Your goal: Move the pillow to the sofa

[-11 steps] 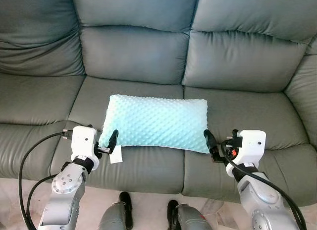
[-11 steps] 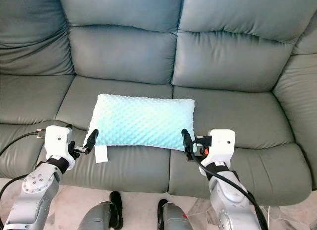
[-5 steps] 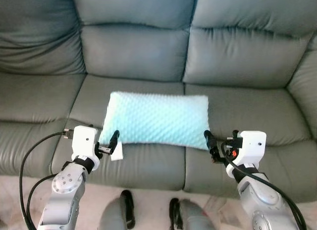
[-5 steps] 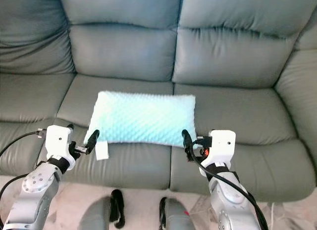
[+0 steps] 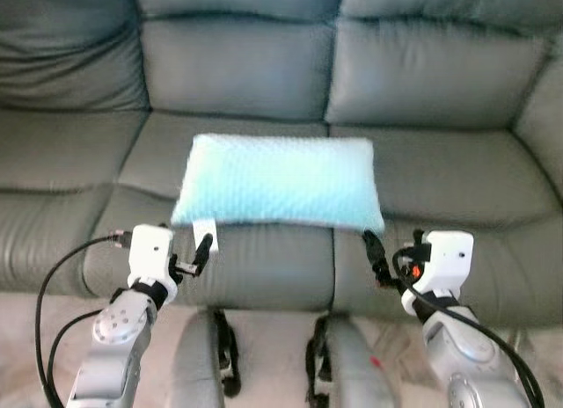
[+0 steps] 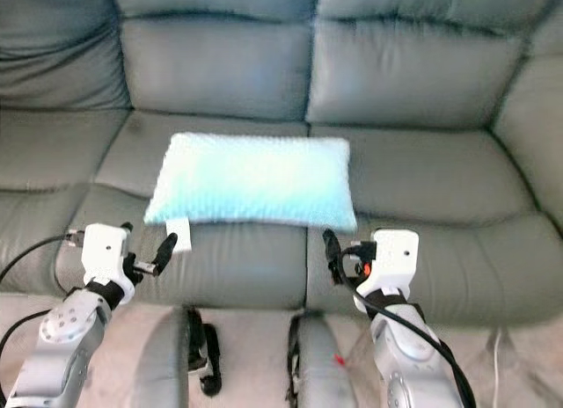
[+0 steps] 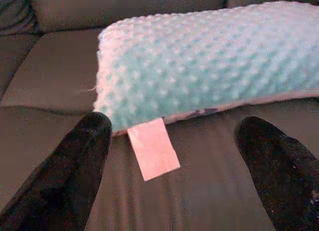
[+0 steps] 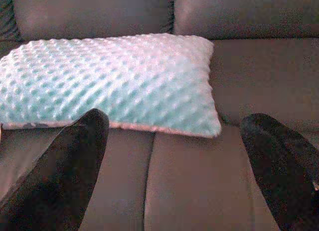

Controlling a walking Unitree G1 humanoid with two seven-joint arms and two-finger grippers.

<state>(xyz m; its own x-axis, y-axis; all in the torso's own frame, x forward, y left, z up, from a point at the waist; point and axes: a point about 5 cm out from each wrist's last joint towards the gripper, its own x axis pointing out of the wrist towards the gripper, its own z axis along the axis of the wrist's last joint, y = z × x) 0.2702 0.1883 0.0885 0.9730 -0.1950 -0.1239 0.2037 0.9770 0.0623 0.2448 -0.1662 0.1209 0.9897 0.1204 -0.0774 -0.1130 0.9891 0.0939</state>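
Left wrist view: left gripper jaws spread wide, nothing between them, fingertips short of the pillow's near corner, no contact. Right gripper same story, wide open, empty, facing the pillow's other end with a strip of seat between.

Pillow (mint, dotted minky fabric) lies flat across the middle seat of the sofa, long side parallel to the front edge, spanning the seam between two cushions.

Change vs 1 s ago: both grippers sat right at the pillow's near corners then; now they're clear of it, near the sofa's front edge, and the pillow sits further off in the head views. Whole scene shifted and blurred too, floor and robot legs more in frame, so cam moved; likely the robot is backing off. Pillow's spot on the seat looks unchanged.

Meaning: release done, pillow rests unsupported on sofa. Task looks basically complete, only retreat left.

Labels: white tag at the pillow's corner by the left gripper, flat on the seat. No print legible, looks blank. No brand seen elsewhere.
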